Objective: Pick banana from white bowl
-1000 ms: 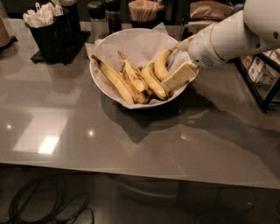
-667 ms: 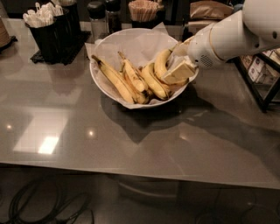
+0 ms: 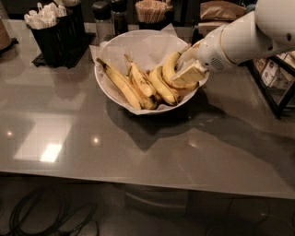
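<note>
The white bowl (image 3: 115,46), lined with crinkled white paper, stands on the grey table and holds several bananas. The strongly curved yellow banana (image 3: 168,67) lies at the bowl's right side, its pale stem pointing up. My gripper (image 3: 188,67) reaches in over the right rim from the white arm and is closing around this curved banana. One pale finger (image 3: 190,73) lies across its front and the other sits behind it. The banana still rests in the bowl. A long straight banana (image 3: 120,83) and shorter spotted ones (image 3: 140,82) lie to its left.
A black caddy with white cutlery (image 3: 50,27) stands at the back left. Shakers (image 3: 109,17) and a cup of wooden sticks (image 3: 152,10) stand behind the bowl. A black wire rack (image 3: 276,78) is at the right. Cables lie on the floor below (image 3: 41,216).
The gripper closed partway at the bowl's right side and its front finger moved up against the curved banana. The bananas and bowl have not shifted.
</note>
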Robot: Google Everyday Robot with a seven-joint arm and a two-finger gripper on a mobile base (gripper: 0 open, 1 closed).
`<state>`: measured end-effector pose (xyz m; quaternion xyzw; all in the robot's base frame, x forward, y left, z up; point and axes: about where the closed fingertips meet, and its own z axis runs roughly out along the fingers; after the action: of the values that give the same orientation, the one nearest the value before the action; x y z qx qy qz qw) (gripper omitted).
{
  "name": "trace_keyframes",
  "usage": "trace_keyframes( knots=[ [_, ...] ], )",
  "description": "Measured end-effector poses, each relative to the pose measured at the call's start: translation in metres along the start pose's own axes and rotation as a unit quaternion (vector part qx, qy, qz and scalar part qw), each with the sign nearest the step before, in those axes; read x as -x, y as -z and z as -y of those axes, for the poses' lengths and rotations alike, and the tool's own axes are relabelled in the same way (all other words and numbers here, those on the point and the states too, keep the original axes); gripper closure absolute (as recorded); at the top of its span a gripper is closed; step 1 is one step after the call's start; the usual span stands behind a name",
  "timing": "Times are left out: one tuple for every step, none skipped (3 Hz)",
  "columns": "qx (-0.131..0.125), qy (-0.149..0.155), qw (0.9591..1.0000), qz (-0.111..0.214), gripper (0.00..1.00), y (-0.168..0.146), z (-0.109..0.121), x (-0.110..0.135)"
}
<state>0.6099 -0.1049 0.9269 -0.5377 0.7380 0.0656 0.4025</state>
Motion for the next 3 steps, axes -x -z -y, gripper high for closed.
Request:
trace_keyframes(
  knots=[
    [-0.004,-0.026,0.9994,-0.021,0.42,0.006,-0.001,-0.022],
    [0.000,-0.064,0.9969,-0.046,0.37,0.010,-0.007,-0.051],
    [-0.001,-0.061,0.9973,-0.042,0.39,0.006,-0.004,-0.046]
  ],
)
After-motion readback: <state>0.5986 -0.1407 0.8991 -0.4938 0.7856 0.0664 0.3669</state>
